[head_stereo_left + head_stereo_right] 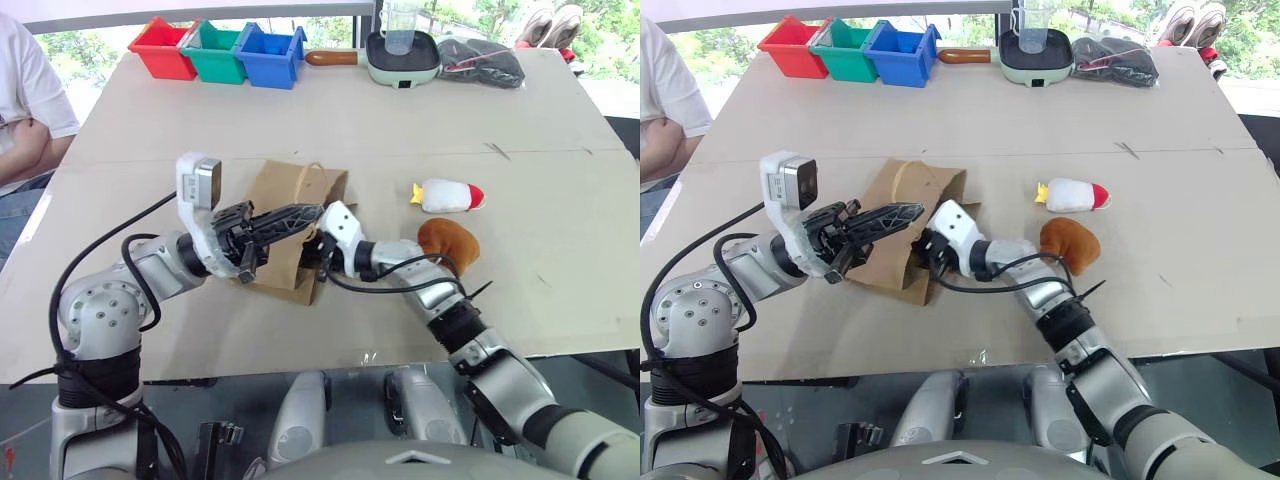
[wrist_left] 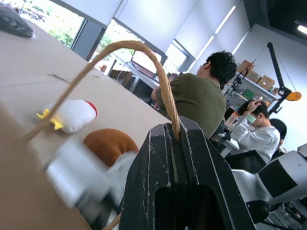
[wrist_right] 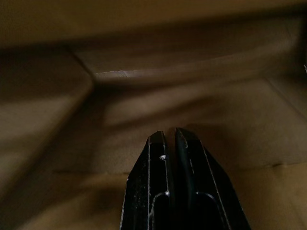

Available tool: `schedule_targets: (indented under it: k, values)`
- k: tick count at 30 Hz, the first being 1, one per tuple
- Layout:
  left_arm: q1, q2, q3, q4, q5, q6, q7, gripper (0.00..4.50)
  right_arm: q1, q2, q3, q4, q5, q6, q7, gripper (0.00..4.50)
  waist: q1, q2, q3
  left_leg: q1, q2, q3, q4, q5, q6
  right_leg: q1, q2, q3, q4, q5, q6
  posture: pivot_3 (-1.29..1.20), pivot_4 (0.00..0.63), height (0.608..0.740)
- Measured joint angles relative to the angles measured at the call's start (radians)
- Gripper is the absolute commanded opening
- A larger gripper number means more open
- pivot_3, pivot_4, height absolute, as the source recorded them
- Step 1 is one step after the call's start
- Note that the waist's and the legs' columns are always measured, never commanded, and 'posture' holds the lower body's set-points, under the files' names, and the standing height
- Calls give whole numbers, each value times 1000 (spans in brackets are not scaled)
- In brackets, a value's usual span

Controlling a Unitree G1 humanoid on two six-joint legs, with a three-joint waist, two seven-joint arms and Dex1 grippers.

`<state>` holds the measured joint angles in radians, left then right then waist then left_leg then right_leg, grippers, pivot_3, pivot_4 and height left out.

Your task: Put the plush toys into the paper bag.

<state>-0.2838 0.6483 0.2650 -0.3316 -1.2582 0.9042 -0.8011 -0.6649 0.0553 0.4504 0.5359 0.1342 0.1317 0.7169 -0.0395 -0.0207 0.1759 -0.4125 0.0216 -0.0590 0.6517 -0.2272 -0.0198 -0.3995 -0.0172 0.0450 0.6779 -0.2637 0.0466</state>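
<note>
Left pincer: clamped shut on a tan loop handle of the paper bag.
Right pincer: fingers pressed together, empty, tip poked inside the bag's mouth.
Paper bag: lying mid-counter, between both arms.
White rocket toy: on the counter, right of the bag.
Orange-brown toy: just beside the rocket, nearer the robot.

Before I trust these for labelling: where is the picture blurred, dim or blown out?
Left wrist view: the right gripper is smeared by motion in front of the sharp handle. Right wrist view: dim and soft inside the paper bag. Head views: evenly lit, with windows blown out beyond the table.
</note>
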Motion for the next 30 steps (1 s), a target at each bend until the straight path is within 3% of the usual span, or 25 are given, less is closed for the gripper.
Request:
schedule_targets:
  k: [5,8,12,18,21,24,30]
  values:
    - [-30,13,67,-1,-82,1,79,0,-58,44,-9,167,-65,-134,-5,88,-2,-1,-1,5,0,-1,-1,0,0,4,1,0,1,0,0,0,150,740]
    - [-77,40,139,5,-168,2,148,0,-61,59,-20,211,-91,-178,-8,88,-3,-1,-1,16,1,1,-4,0,0,12,1,2,1,0,-1,0,150,740]
    - [-132,61,199,35,-275,0,252,0,-64,69,-41,232,-121,-196,-48,88,-3,-2,-2,18,1,0,-4,0,0,14,1,1,1,-1,-2,0,150,740]
    - [-112,62,198,35,-273,-1,286,0,-65,66,-66,219,-137,-177,-124,88,3,-2,-2,18,0,0,-4,0,0,15,0,1,1,-1,-2,0,150,740]
    - [-57,90,177,21,-175,-17,230,0,20,36,-76,68,-121,-109,-106,88,7,-1,-2,16,-1,-1,-5,0,0,14,0,0,-1,-1,-2,0,150,740]
    - [-26,104,141,19,-74,-39,158,0,85,-21,-88,-94,-79,6,-48,873,10,-1,-1,14,-1,0,-6,0,0,13,-1,0,-4,-1,-2,0,150,740]
    - [-20,108,53,24,129,-136,17,0,220,-204,-156,-598,15,311,-19,3761,9,1,1,11,-1,1,-11,0,0,8,-1,2,-5,-2,-2,0,150,740]
